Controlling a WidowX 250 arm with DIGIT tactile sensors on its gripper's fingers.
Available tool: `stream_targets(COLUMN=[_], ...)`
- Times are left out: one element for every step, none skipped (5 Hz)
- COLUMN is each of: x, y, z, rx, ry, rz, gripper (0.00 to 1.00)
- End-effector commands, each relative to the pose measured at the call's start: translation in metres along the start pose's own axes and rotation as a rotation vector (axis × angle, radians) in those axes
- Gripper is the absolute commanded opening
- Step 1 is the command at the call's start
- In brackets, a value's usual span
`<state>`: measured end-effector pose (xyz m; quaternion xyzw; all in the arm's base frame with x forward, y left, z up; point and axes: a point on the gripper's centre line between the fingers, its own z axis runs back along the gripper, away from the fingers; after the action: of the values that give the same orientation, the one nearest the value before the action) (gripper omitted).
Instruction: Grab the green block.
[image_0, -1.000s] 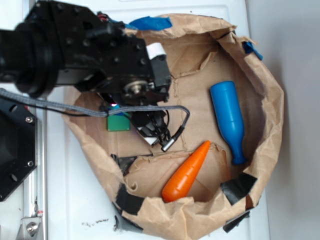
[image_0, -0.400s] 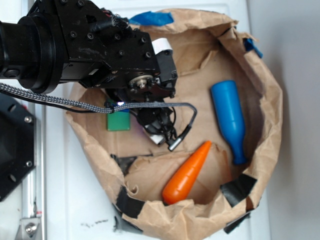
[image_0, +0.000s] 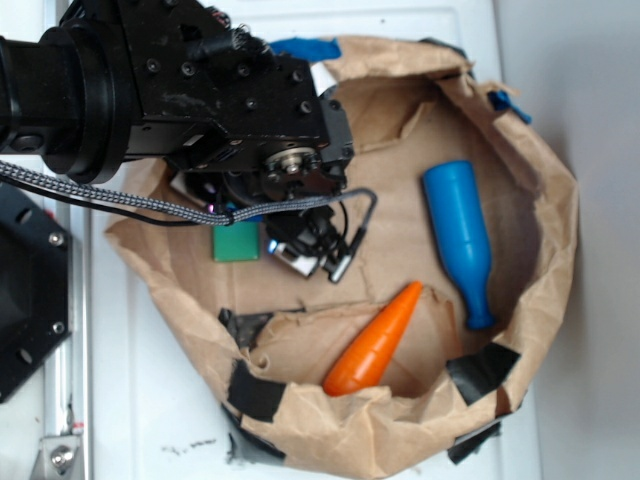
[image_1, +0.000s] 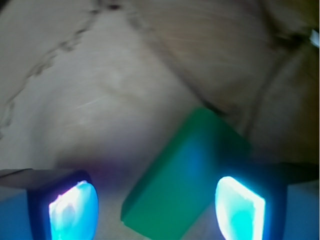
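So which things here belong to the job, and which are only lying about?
Belong to the job:
- green block, lying between the open fingers
- gripper

Only lying about:
- orange carrot
- blue bottle-shaped toy
- brown paper bag that holds everything

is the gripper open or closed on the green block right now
Open. In the wrist view the gripper has its fingertips spread either side of the green block, gaps showing.

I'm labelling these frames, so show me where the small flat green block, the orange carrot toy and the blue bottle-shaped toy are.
Small flat green block (image_1: 182, 177): wrist view, middle of its top face.
Orange carrot toy (image_0: 375, 343): exterior view, middle of its body.
Blue bottle-shaped toy (image_0: 457, 230): exterior view, wide body section.
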<state>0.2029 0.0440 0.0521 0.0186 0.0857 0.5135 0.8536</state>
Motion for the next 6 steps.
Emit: stream_targets(x=[-0.001,0.007,0.010,0.013,0.014,0.015], y=[0.006,0.003,0.000,-0.008,-0.012,-0.015], z=[0.018,0.010,0.005,0.000,-0.007,-0.014], rx=[-0.012,-0.011,-0.007,-0.039,-0.057,-0.124], ry=[0.049,0.040,0.002,0.008,0.039,0.037], rz=[0.190,0.184,0.146,0.085,0.064,-0.006], gripper=[1.00,1.00,1.00,1.00,1.00,1.00])
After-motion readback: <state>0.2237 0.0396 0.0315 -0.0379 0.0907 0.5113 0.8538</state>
